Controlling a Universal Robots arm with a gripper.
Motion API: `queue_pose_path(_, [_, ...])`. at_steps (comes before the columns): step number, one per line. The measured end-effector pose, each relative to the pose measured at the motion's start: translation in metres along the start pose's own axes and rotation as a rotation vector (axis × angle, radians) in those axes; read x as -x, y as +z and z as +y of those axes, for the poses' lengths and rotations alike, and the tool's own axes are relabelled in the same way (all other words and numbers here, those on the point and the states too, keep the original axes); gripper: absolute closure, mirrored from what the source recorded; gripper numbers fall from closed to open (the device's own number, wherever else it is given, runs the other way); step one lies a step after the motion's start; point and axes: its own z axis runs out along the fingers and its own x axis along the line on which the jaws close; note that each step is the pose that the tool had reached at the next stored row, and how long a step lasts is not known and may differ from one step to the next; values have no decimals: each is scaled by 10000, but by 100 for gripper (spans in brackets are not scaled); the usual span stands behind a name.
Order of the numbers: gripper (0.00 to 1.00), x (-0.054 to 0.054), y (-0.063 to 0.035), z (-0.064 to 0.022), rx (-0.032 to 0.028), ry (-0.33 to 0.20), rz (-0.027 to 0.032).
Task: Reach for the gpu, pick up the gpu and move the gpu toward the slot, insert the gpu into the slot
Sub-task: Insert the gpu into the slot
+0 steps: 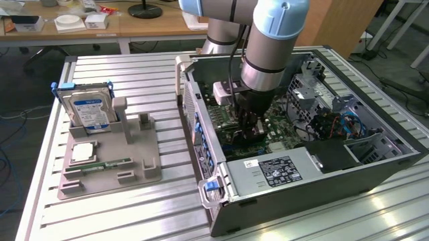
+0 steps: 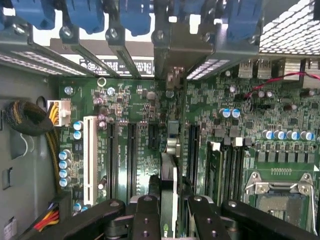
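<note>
While I watch the exterior view, the arm reaches straight down into the open computer case (image 1: 305,165), which lies on its side on the slatted metal table (image 1: 134,211). The gripper (image 1: 249,131) sits low over the green motherboard (image 1: 231,139), roughly mid-case. Towards the exterior view's left, a grey fixture tray (image 1: 110,158) holds a silver hard drive (image 1: 88,109) with a blue label standing upright, a square processor chip (image 1: 82,152) lying flat, and a narrow memory stick (image 1: 100,164) along its near edge. A wooden desk (image 1: 100,22) with small white boxes stands behind the table.

In the wrist view, I see the gripper (image 2: 169,220) with its two black fingers (image 2: 146,217) clenched on the gpu (image 2: 168,200), which I see edge-on as a thin card standing upright between them. Its silver bracket end (image 2: 172,145) points towards the case's rear wall, where the blue retaining clips (image 2: 135,15) line up. The card stands over the motherboard (image 2: 130,100) in line with the dark expansion slots (image 2: 132,155), between them and the memory sockets (image 2: 227,170). I cannot tell whether its edge has entered a slot. A white slot (image 2: 90,160) lies further over, near a bundle of coloured wires (image 2: 52,112).
</note>
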Motion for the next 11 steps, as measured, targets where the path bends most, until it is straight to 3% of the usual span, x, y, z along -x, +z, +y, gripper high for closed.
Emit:
queue_pose_path(7, [74, 0, -2, 0, -6, 2, -22])
queue_pose_path(9, [73, 5, 0, 6, 24, 7, -69])
queue_pose_path(10, [73, 4, -8, 6, 30, 6, -58])
queue_pose_path(11, [67, 3, -18, 4, 36, 2, -45])
